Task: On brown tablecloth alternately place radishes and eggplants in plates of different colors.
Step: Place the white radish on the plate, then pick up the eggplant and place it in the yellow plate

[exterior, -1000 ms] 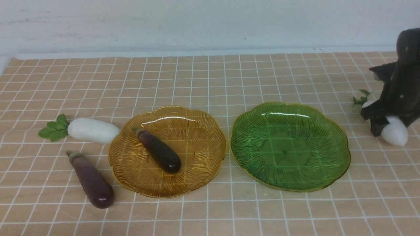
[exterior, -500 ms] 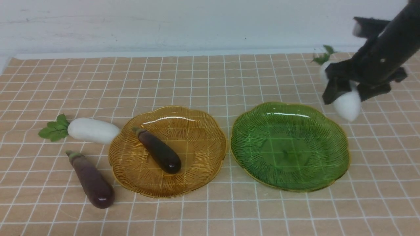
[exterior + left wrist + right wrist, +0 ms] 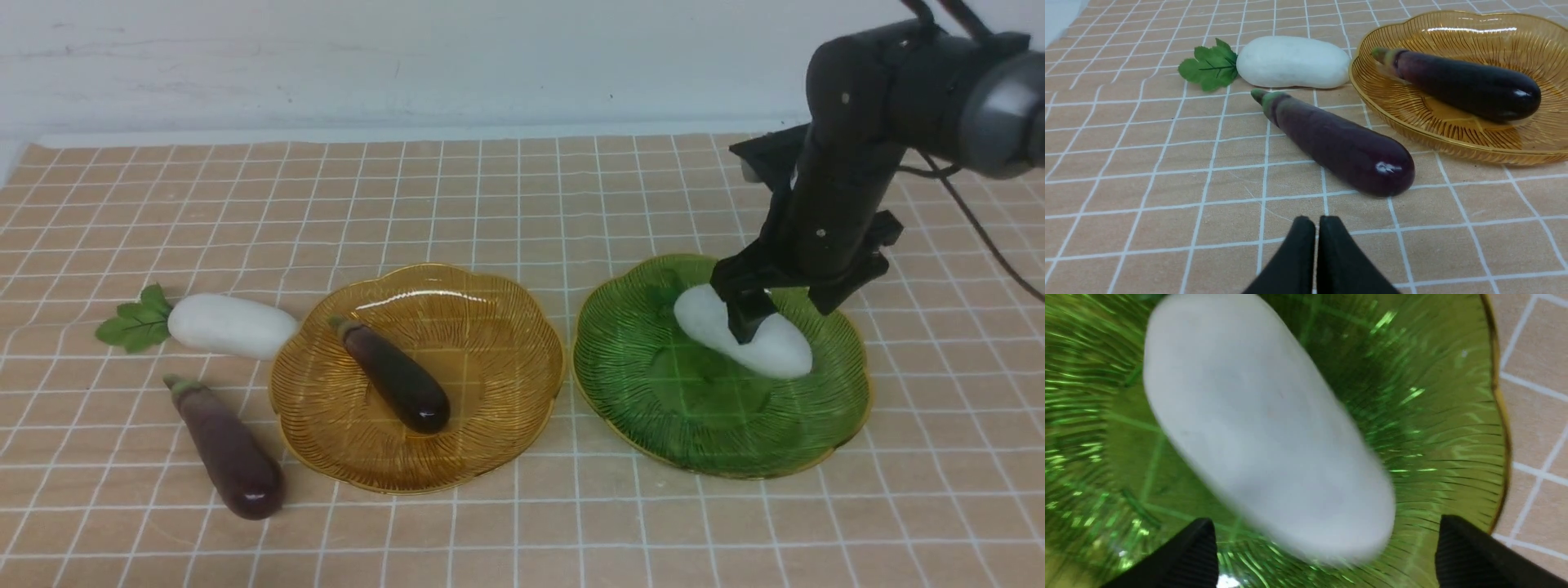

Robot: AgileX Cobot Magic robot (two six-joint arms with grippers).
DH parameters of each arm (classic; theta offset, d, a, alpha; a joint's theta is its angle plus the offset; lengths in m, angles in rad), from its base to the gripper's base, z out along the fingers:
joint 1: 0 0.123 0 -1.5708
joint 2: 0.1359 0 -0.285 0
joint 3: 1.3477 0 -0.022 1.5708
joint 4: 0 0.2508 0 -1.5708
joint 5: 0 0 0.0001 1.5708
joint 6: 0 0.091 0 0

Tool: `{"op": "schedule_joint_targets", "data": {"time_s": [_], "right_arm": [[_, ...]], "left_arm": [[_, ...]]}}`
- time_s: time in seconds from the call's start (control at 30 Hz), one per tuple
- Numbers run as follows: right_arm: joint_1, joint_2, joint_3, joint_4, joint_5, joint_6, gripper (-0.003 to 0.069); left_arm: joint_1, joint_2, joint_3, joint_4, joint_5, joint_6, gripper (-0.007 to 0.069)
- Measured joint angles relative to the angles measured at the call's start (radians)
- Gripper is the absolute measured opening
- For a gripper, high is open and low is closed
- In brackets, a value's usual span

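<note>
On the brown tablecloth [image 3: 490, 196], my right gripper [image 3: 784, 310] hangs open over the green plate [image 3: 653, 392]. A white radish [image 3: 782, 349] lies in that plate between the spread fingers, which stand apart from it in the right wrist view, gripper [image 3: 1326, 524], radish [image 3: 1265, 428]. The amber plate [image 3: 490, 327] holds one eggplant [image 3: 396, 384]. A second eggplant [image 3: 229, 449] and a second radish [image 3: 229, 325] lie on the cloth left of it. My left gripper [image 3: 1316, 222] is shut and empty, just short of the loose eggplant [image 3: 1339, 147].
A white wall runs along the far edge of the cloth. The two plates stand side by side with a narrow gap between their rims. The right arm's dark body rises over the green plate's far right rim.
The right arm carried the radish from the cloth's right edge up, over and down to the green plate, then its jaws opened off it. The left side has not changed.
</note>
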Motion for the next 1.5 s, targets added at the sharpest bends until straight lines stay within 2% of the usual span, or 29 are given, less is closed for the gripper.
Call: {"op": "schedule_joint_targets", "data": {"time_s": [0.2,0.33,0.4,0.43,0.5,0.53,0.57,0.6,0.63,0.67,0.7,0.8,0.93,0.97,1.03,1.1,1.2,1.3,1.33,1.43,1.5], "right_arm": [[0.0,-0.044,0.034,-0.004,-0.002,0.01,0.0676],[0.0,-0.139,0.081,0.034,-0.003,0.01,0.0598],[0.0,-0.246,0.138,0.066,-0.004,0.007,0.0491],[0.0,-0.324,0.197,0.085,-0.004,0.0,0.0407],[0.0,-0.382,0.238,0.095,-0.004,-0.007,0.0342],[0.0,-0.499,0.326,0.104,-0.003,-0.017,0.0211],[0.0,-0.499,0.335,0.104,-0.003,-0.017,0.0197],[0.0,-0.589,0.408,0.105,0.0,-0.025,0.0099],[0.0,-0.655,0.453,0.105,0.003,-0.03,0.0053],[0.0,-0.666,0.461,0.105,0.003,-0.031,0.0046],[0.0,-0.718,0.513,0.105,0.006,-0.034,0.0017],[0.0,-0.88,0.633,0.105,0.01,-0.038,-0.001],[0.0,-1.053,0.754,0.105,0.018,-0.039,-0.0015],[0.0,-1.06,0.758,0.105,0.018,-0.039,-0.0015],[0.0,-1.123,0.791,0.105,0.018,-0.039,-0.0015],[0.0,-1.136,0.796,0.105,0.018,-0.039,-0.0015],[0.0,-1.148,0.799,0.114,0.014,-0.039,-0.0015],[0.0,-1.147,0.801,0.119,0.009,-0.039,-0.0015],[0.0,-1.147,0.801,0.119,0.009,-0.039,-0.0015],[0.0,-1.147,0.801,0.119,0.009,-0.039,-0.0015],[0.0,-1.147,0.801,0.119,0.009,-0.039,-0.0015]], "left_arm": [[0.0,0.0,0.0,-0.068,-0.004,0.0,-0.0002],[0.0,0.0,0.0,-0.141,-0.005,0.0,-0.0002],[0.0,0.0,0.0,-0.221,-0.005,-0.001,-0.0002],[0.0,0.0,0.0,-0.293,-0.005,-0.012,-0.0002],[0.0,0.0,0.0,-0.372,-0.005,-0.031,-0.0002],[0.0,0.0,0.0,-0.534,-0.012,-0.073,-0.0002],[0.0,0.0,0.0,-0.553,-0.012,-0.073,-0.0002],[0.0,0.0,0.0,-0.688,-0.026,-0.094,-0.0002],[0.0,0.0,0.0,-0.782,-0.036,-0.102,-0.0002],[0.0,0.0,0.0,-0.8,-0.039,-0.102,-0.0002],[0.0,0.0,0.0,-0.904,-0.051,-0.104,-0.0002],[0.0,0.0,0.0,-1.091,-0.105,-0.08,-0.0002],[0.0,0.0,0.0,-1.223,-0.181,0.01,-0.0002],[0.0,0.0,0.0,-1.225,-0.182,0.016,-0.0002],[0.0,0.022,-0.025,-1.241,-0.176,0.108,-0.0002],[0.0,0.046,-0.049,-1.242,-0.175,0.131,-0.0002],[0.0,0.209,-0.143,-1.21,-0.139,0.223,-0.0002],[0.0,0.531,-0.277,-1.057,0.007,0.27,-0.0002],[0.0,0.531,-0.283,-1.048,0.016,0.27,-0.0002],[0.0,0.858,-0.428,-0.882,0.15,0.259,0.0001],[0.0,0.978,-0.494,-0.812,0.186,0.245,0.0016]]}}
